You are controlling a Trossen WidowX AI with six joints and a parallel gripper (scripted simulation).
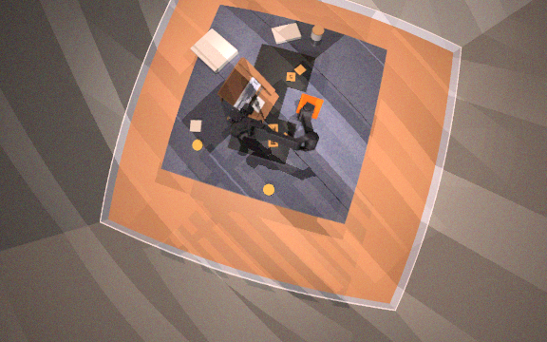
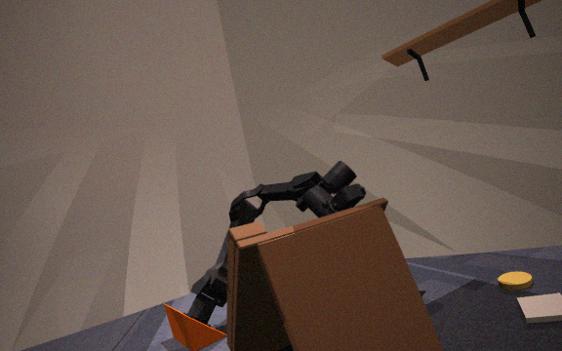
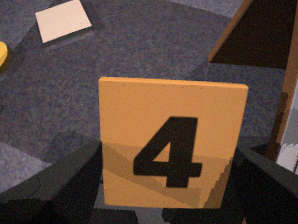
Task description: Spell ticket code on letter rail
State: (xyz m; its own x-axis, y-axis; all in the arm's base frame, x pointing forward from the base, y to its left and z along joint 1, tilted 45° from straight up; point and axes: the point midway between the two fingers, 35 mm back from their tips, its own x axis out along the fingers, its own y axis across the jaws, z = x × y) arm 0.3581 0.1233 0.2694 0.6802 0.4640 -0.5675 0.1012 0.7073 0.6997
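The tabletop (image 1: 326, 190) (image 2: 461, 268) (image 3: 150, 40) is blue-grey and, from above, spans the upper middle of the frame. A wooden shelf (image 2: 457, 30) crosses the exterior frame's upper right. The black arm (image 1: 308, 142) (image 2: 276, 191) bends from an orange plate (image 1: 318, 107) (image 2: 180, 328), right of centre on the tabletop seen from above, over to the brown board (image 1: 235, 85) (image 2: 349, 278) (image 3: 257, 40). Pale patches show on that board, but the code cannot be read

A large cream block (image 1: 214, 48) sits upper left of the board, with a smaller pale block (image 1: 286, 32) and a short cylinder (image 1: 317, 33) near the tabletop's top edge. The claw (image 1: 254, 106) (image 3: 168, 153) is partway open, its fingers clamped on the sides of the "4" tile (image 3: 170, 145), which is in the lower middle of the wrist frame, number facing the camera. One yellow disc (image 1: 197, 144) (image 2: 515, 280) (image 3: 2, 55) lies near a pale square (image 1: 196, 125) (image 2: 546, 308) (image 3: 63, 21) at left from above; another disc (image 1: 269, 189) lies lower. Two loose tiles, one lettered (image 1: 291, 76) and one beside it (image 1: 300, 69), lie above centre
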